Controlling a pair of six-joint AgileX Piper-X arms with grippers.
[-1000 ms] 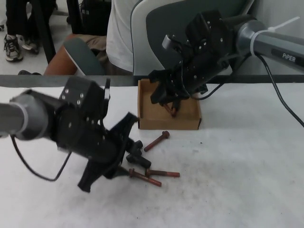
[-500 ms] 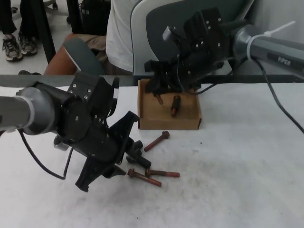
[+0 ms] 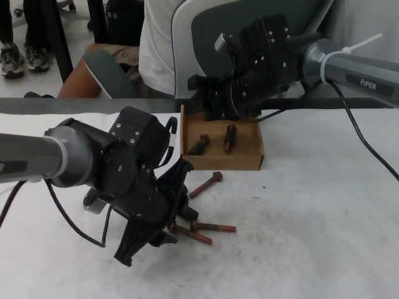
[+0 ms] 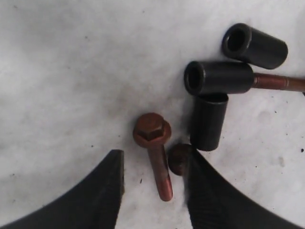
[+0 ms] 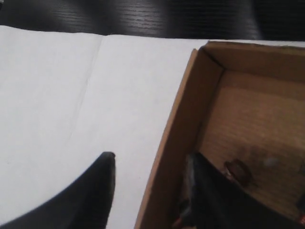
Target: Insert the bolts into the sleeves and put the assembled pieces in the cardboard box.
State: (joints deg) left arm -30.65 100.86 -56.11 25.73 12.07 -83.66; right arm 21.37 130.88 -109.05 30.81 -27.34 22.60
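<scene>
Left wrist view: the left pincer (image 4: 152, 155), spread and empty, brackets a rusty bolt (image 4: 158, 164) lying on the white surface (image 4: 57, 71). A second bolt (image 4: 180, 159) has its head just beside one finger. Three black sleeves (image 4: 208, 121) lie close by, one with a shaft poking out. The right pincer (image 5: 150, 162), spread and empty, straddles the cardboard box (image 5: 178, 129) wall; two assembled pieces (image 3: 230, 137) lie inside.

A short word in white letters stands on a dark label (image 3: 369, 83) on the grey round tube (image 3: 340, 62) of the right arm, at the far right. A dark patch (image 3: 11, 168) sits on the grey thick tube (image 3: 37, 152) of the left arm, near left; nothing on it can be read.
</scene>
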